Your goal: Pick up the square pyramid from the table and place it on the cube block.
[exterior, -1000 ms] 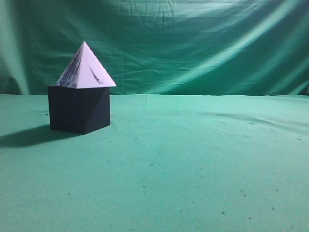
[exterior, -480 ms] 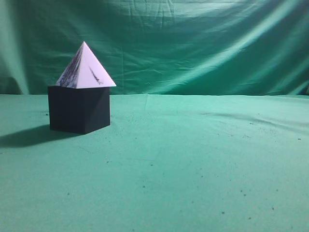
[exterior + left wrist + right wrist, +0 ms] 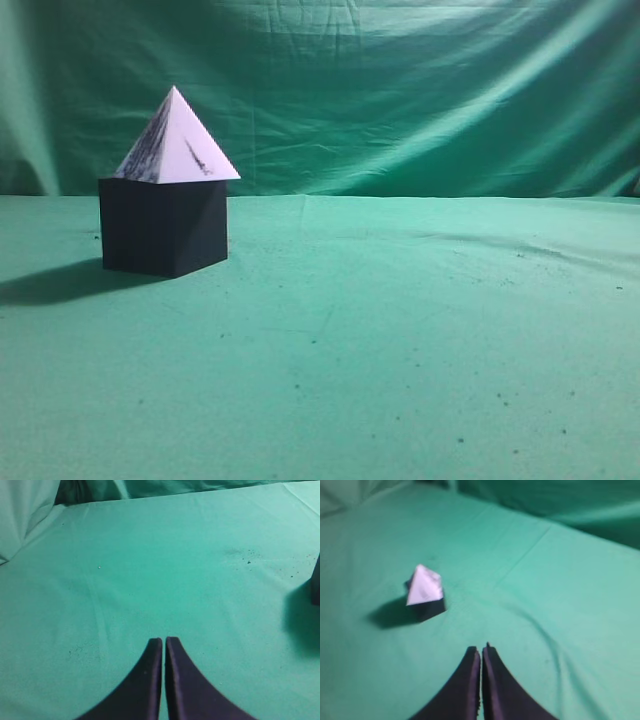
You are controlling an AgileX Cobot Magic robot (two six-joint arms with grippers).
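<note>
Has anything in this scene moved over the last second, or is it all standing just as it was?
Nothing visibly changed. The square pyramid sits on the cube block exactly as before, on the green table. No arm enters the exterior view in any picture.

Wrinkled green cloth table (image 3: 420,340); matte cube block (image 3: 163,226); smooth, smudged square pyramid (image 3: 178,142).

Only obstacle: square pyramid (image 3: 176,140) atop cube block (image 3: 163,226), left; table (image 3: 420,340) w/ open room elsewhere.
</note>
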